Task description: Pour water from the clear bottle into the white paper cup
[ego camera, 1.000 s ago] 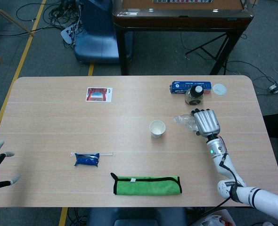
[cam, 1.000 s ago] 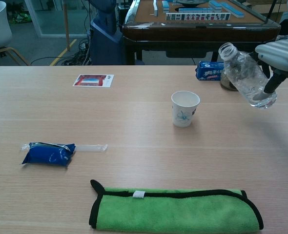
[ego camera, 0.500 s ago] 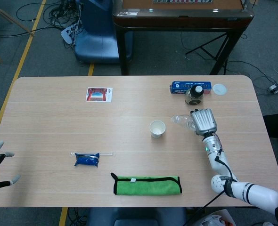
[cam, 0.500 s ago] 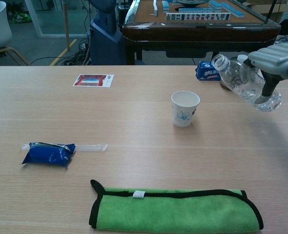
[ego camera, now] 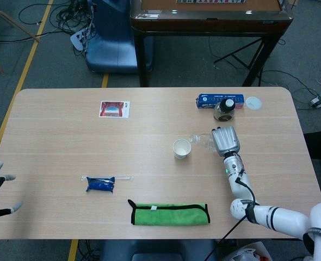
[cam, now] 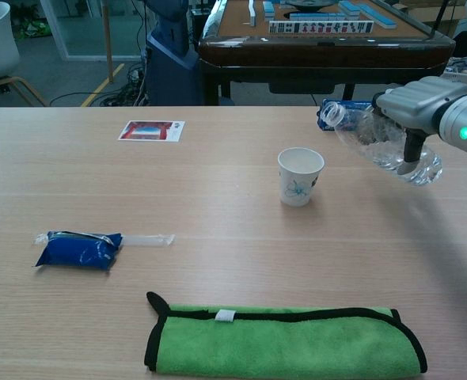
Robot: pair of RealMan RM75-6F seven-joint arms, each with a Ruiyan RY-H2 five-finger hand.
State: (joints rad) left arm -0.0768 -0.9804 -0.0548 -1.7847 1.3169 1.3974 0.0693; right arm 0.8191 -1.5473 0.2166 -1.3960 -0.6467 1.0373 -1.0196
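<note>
The right hand holds the clear bottle tilted, its mouth just right of the white paper cup.

A clear plastic bottle, uncapped, is held aloft at the right of the chest view, gripped around its body by the robot's right hand. It is tilted steeply, its open mouth pointing left toward a white paper cup and its base lower to the right. The cup, printed with a small bluish motif, stands upright on the table near the frame's centre, just left of and below the bottle's mouth.
</note>
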